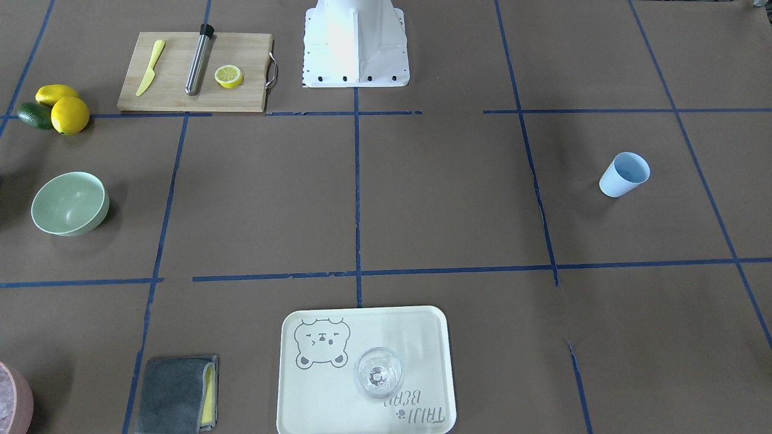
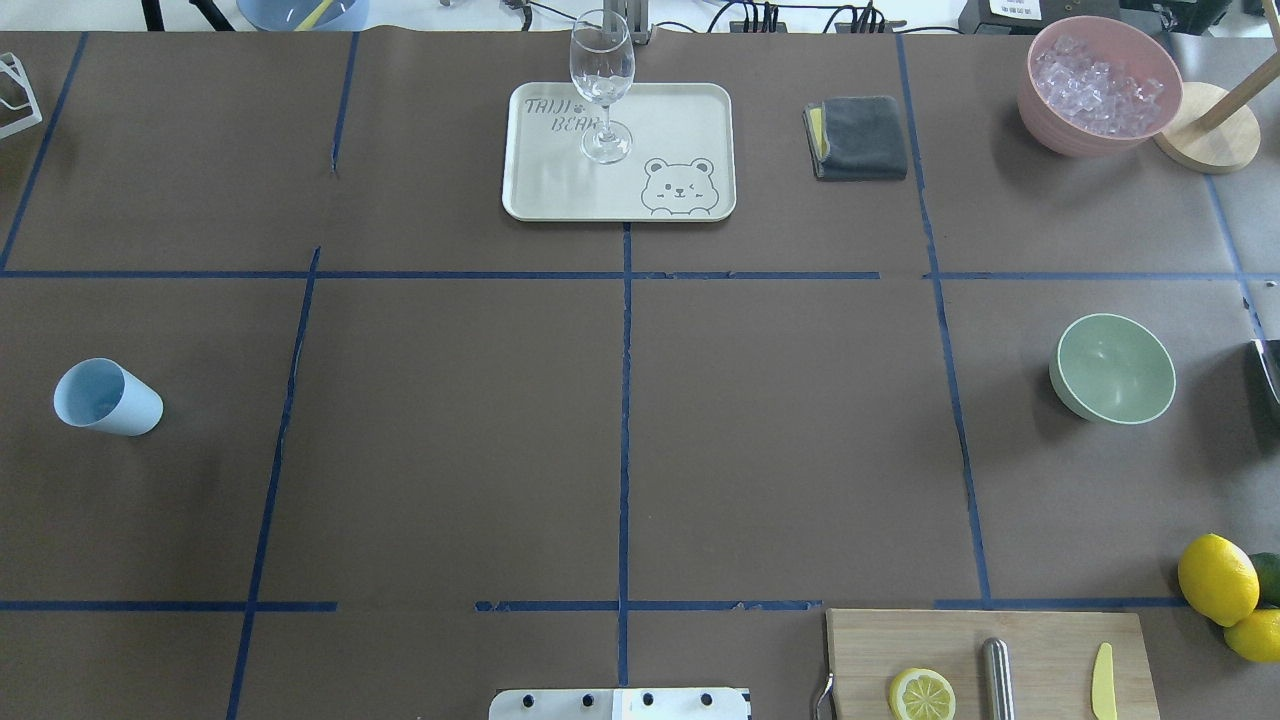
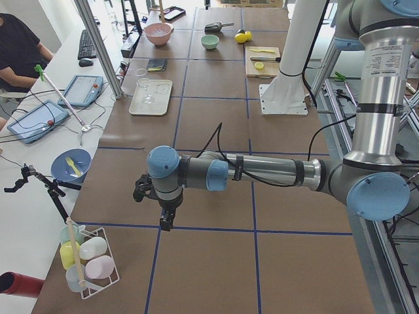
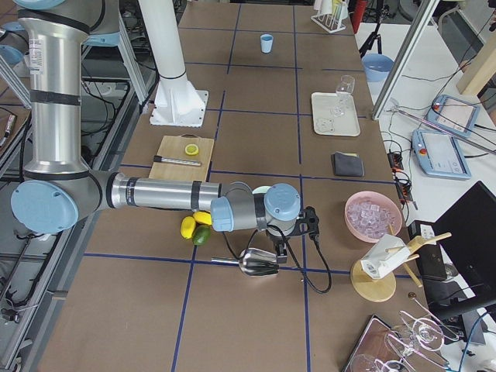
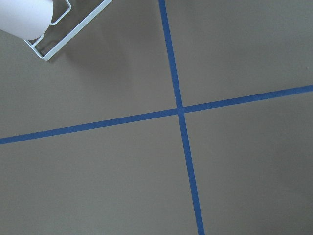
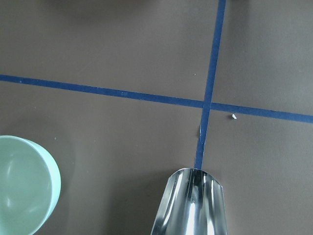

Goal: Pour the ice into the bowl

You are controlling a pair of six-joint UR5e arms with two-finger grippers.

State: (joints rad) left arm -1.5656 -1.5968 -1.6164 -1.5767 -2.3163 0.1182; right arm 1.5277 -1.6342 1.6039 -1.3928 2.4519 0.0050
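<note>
Right pincer (image 4: pixel 277 251) by a steel scoop (image 6: pixel 193 208), left pincer (image 3: pixel 166 221) over tabletop (image 3: pixel 203 268): both are wide open. Bowl (image 2: pixel 1112 368) empty; pink container (image 2: pixel 1058 135) holds whitish lumps (image 2: pixel 1097 84).

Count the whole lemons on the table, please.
2. The first lemon and the second lemon lie close together beside the board, next to a green fruit. The lemon half on the board is not counted. None looks hidden.
</note>
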